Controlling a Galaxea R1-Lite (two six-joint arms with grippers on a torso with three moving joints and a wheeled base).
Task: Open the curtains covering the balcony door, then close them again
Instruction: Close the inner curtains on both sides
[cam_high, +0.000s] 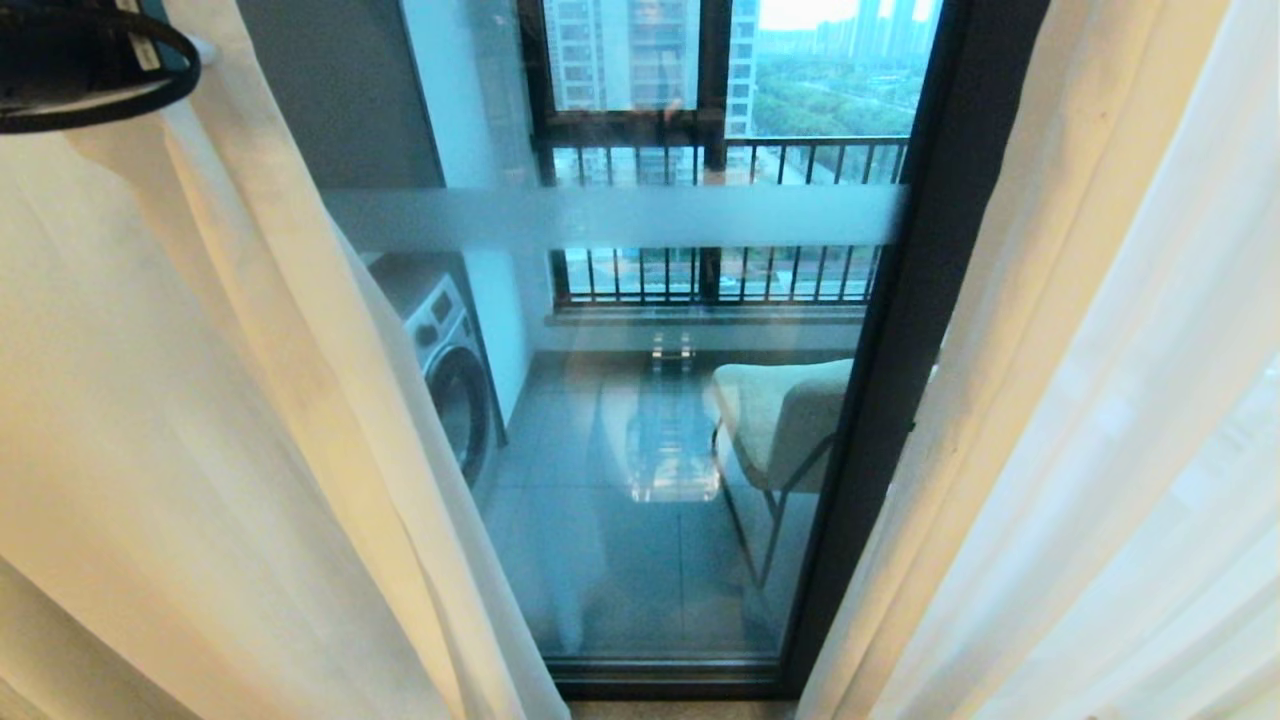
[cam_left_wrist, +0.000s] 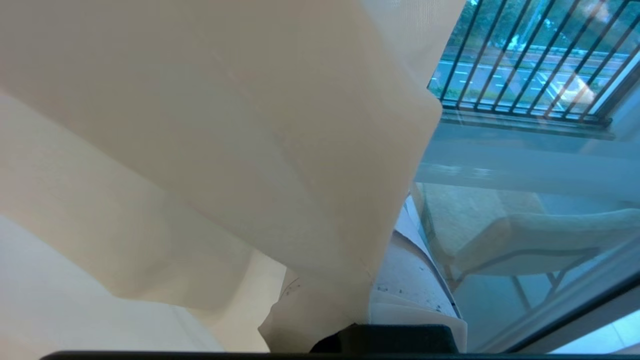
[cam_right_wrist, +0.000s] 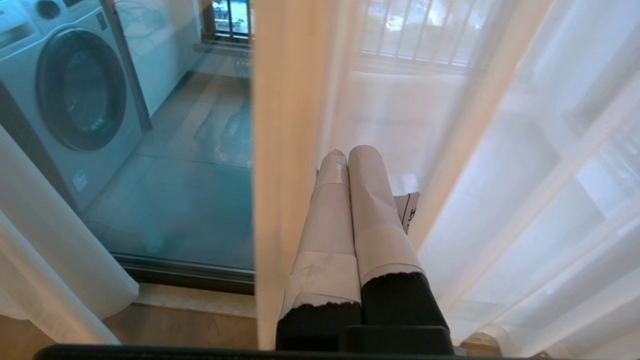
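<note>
Curtains (cam_high: 230, 420) hang parted to both sides of the balcony door (cam_high: 660, 400) (opening looks largely done, closing remains), the left gripper (cam_left_wrist: 370, 300) clamped on a fold, the right gripper (cam_right_wrist: 350, 165) shut, empty.

Daylight enters from outside through the balcony door (cam_high: 640, 420); it carries a cool blue-green cast, brightest at the top edge of the glass; the curtains (cam_high: 1100, 400) glow white and washed-out on the right panel, warmer yellow on the left; the glass shows faint reflections over the balcony floor; in the left wrist view the cloth lies close and soft-focused; straight frames bow outward toward the head view's edges.
</note>
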